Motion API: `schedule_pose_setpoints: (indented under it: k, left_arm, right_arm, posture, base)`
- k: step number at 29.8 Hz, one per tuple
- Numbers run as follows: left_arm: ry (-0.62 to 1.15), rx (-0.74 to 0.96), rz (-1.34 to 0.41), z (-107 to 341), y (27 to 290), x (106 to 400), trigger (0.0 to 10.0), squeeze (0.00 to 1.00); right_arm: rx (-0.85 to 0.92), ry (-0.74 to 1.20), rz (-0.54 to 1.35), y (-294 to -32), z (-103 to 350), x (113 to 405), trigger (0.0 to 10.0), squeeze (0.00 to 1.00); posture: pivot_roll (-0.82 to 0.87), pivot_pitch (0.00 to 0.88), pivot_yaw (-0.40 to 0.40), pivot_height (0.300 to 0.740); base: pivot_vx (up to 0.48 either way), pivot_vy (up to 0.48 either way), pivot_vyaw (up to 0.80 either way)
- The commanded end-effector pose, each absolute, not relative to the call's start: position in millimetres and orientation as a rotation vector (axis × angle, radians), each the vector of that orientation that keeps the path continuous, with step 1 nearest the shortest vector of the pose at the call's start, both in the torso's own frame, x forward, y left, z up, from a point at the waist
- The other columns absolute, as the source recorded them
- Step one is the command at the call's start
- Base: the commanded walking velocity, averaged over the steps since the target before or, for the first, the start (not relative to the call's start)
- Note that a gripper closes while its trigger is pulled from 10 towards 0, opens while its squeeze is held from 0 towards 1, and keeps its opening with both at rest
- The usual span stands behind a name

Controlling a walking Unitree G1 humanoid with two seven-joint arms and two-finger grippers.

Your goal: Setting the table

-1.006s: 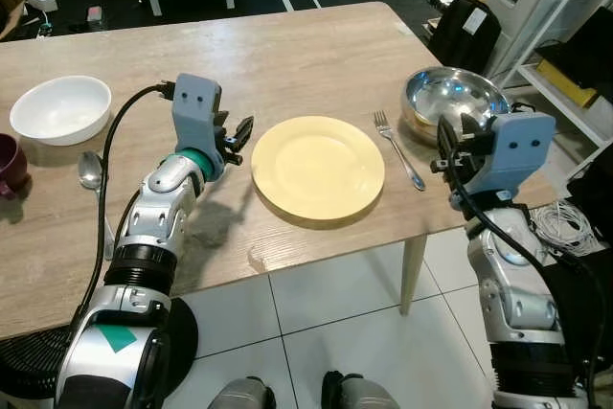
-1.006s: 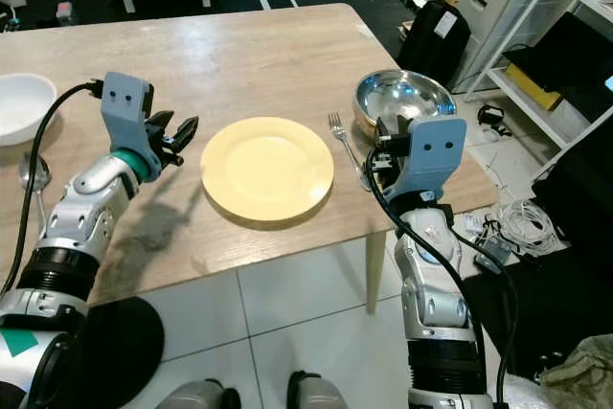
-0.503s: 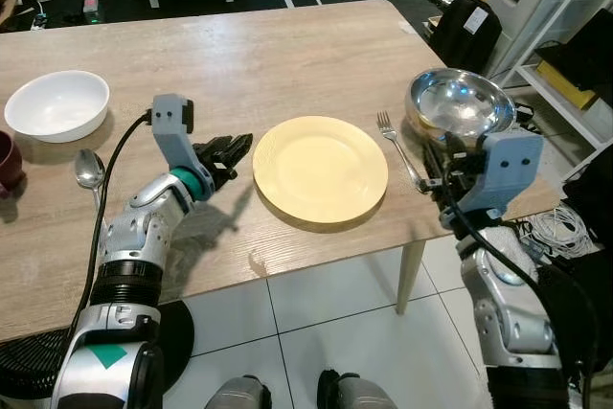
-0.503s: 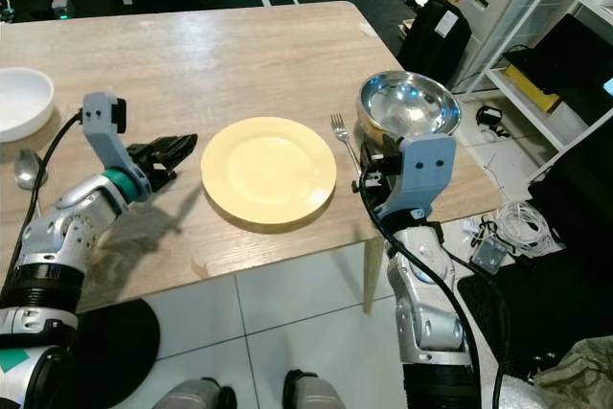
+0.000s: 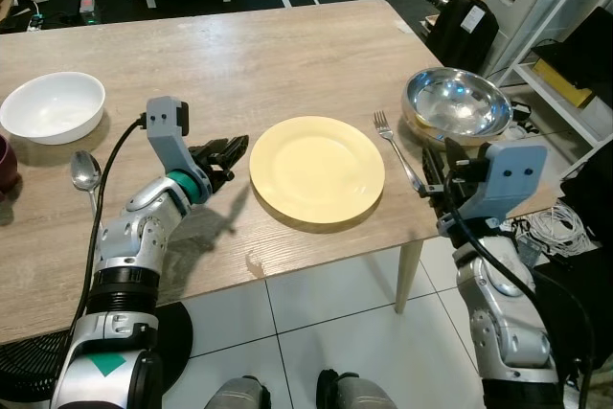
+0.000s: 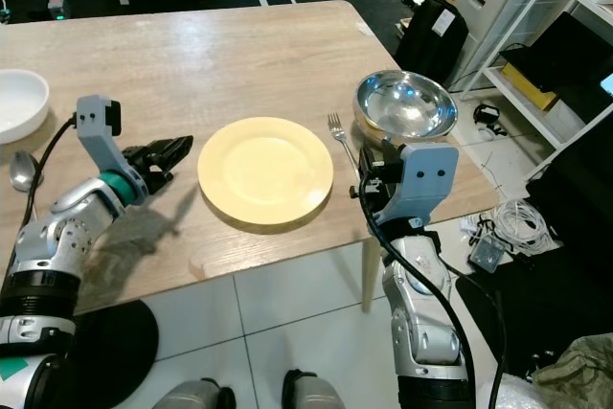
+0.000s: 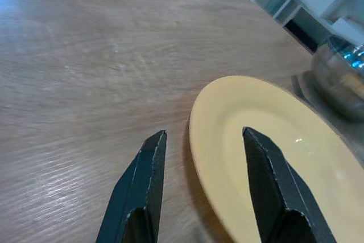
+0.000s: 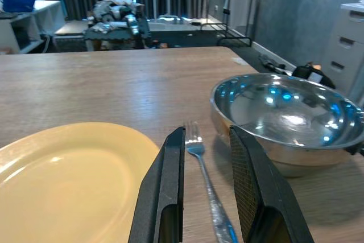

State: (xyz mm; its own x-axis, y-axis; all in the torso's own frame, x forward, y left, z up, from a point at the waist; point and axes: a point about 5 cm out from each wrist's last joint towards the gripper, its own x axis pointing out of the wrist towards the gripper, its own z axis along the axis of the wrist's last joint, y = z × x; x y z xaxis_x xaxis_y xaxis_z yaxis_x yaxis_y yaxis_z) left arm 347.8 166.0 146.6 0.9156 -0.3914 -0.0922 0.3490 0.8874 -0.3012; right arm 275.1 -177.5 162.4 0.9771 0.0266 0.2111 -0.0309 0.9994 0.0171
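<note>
A yellow plate [image 5: 317,168] lies near the front edge of the wooden table [image 5: 259,55]. My left gripper [image 5: 228,151] is open just left of the plate's rim, low over the wood; in the left wrist view the plate [image 7: 273,152] lies just ahead of the fingertips [image 7: 153,143]. A silver fork [image 5: 397,149] lies right of the plate. My right gripper [image 5: 434,179] hangs open at the fork's handle end, with nothing held; the right wrist view shows the fork [image 8: 205,183] between its fingers [image 8: 170,157]. A steel bowl [image 5: 457,105] sits at the right edge.
A white bowl [image 5: 52,106], a spoon [image 5: 85,172] and a dark mug [image 5: 6,160] stand at the far left of the table. A black bag [image 5: 466,26] and shelving [image 5: 565,55] are right of the table, with cables [image 5: 546,227] on the tiled floor.
The left gripper has dropped lower and reached toward the plate's left rim. The right gripper has sunk toward the fork's handle end.
</note>
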Motion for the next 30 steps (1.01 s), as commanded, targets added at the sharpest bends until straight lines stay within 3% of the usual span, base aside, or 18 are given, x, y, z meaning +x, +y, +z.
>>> schedule_pose_setpoints:
  k: [1, 5, 15, 17, 23, 25, 27, 28, 30]
  left_arm:
    - [0.122, -0.182, -0.384, 149.3, 164.2, 346.3, 10.0, 0.0]
    - [0.084, -0.064, -0.383, 154.1, 164.1, 343.1, 10.0, 0.0]
    - [0.08, -0.057, -0.26, 152.6, 174.0, 340.6, 10.0, 0.0]
    - [0.032, 0.063, -0.287, 158.3, 171.4, 337.5, 10.0, 0.0]
    - [-0.048, 0.19, -0.292, 171.7, 172.6, 334.3, 10.0, 0.0]
    - [-0.066, 0.231, -0.164, 178.3, 187.6, 335.2, 10.0, 0.0]
    - [-0.066, 0.231, -0.164, 178.3, 187.6, 335.2, 10.0, 0.0]
    - [-0.015, 0.238, 0.026, 175.4, 212.4, 336.4, 10.0, 0.0]
    - [0.009, 0.234, 0.083, 173.3, 221.2, 336.2, 10.0, 0.0]
  right_arm:
    - [0.022, -0.202, 0.0, -182.2, 162.2, 276.7, 10.0, 0.0]
    - [0.012, -0.18, -0.001, -182.7, 157.9, 279.4, 10.0, 0.0]
    - [-0.013, -0.149, 0.001, -182.2, 154.2, 285.1, 10.0, 0.0]
    - [-0.019, -0.146, -0.022, -186.4, 159.6, 296.9, 10.0, 0.0]
    - [0.008, -0.155, 0.002, -183.9, 167.0, 306.1, 10.0, 0.0]
    - [0.016, -0.17, 0.056, -177.3, 169.8, 306.1, 10.0, 0.0]
    - [0.016, -0.17, 0.056, -177.3, 169.8, 306.1, 10.0, 0.0]
    - [0.021, -0.166, 0.065, -175.8, 167.4, 304.9, 10.0, 0.0]
    - [0.023, -0.163, 0.063, -176.1, 166.2, 304.5, 10.0, 0.0]
  posture:
    - [0.09, 0.004, -0.004, 0.74]
    - [0.11, 0.015, -0.012, 0.74]
    - [0.13, 0.032, -0.032, 0.74]
    - [0.15, 0.045, -0.036, 0.74]
    - [0.18, 0.064, -0.048, 0.74]
    - [0.19, 0.069, -0.056, 0.74]
    - [0.19, 0.069, -0.056, 0.74]
    - [0.2, 0.075, -0.065, 0.74]
    - [0.2, 0.075, -0.065, 0.74]
  base:
    - [0.0, 0.0, 0.0]
    - [0.0, 0.0, 0.0]
    - [0.0, 0.0, 0.0]
    - [0.0, 0.0, 0.0]
    - [0.0, 0.0, 0.0]
    - [0.0, 0.0, 0.0]
    - [0.0, 0.0, 0.0]
    - [0.0, 0.0, 0.0]
    - [0.0, 0.0, 0.0]
